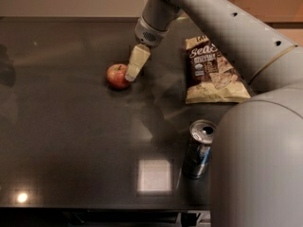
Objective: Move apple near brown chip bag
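Note:
The small red apple (116,75) rests on the dark table (66,126), left of centre. The brown chip bag (212,72) with "Sea Salt" lettering lies flat to the right of it, a good hand's width away. My gripper (131,73) comes down from the upper middle on the grey arm, and its cream-coloured tip sits right at the apple's right side, at or very near touching it. The arm covers the bag's top right corner.
A silver-blue drink can (199,148) stands upright in front of the bag, near the table's front right. My grey arm and body (255,164) fill the right side of the view. The table's front edge runs along the bottom.

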{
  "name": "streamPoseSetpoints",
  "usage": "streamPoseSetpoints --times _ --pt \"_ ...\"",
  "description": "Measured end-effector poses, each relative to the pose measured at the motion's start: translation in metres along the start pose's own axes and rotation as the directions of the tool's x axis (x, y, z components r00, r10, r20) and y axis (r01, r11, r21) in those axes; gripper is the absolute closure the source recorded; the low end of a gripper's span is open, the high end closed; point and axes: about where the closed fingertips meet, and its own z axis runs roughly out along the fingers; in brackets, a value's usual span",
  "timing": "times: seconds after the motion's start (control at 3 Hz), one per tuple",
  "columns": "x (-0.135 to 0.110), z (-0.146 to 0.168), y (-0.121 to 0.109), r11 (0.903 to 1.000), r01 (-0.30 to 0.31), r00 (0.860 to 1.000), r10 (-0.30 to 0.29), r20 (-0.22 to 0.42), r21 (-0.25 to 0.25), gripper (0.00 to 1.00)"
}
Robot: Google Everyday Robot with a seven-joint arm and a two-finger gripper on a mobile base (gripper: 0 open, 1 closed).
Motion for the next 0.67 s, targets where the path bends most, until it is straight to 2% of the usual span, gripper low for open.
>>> streamPoseSetpoints --times 0.33,0.67 --pt "-0.003 0.011 -0.002 0.9998 0.01 1.0 -0.01 -0.017 -0.015 0.0" --pt "-0.009 0.019 0.008 0.9969 0.059 0.998 -0.061 -0.023 -0.052 0.0"
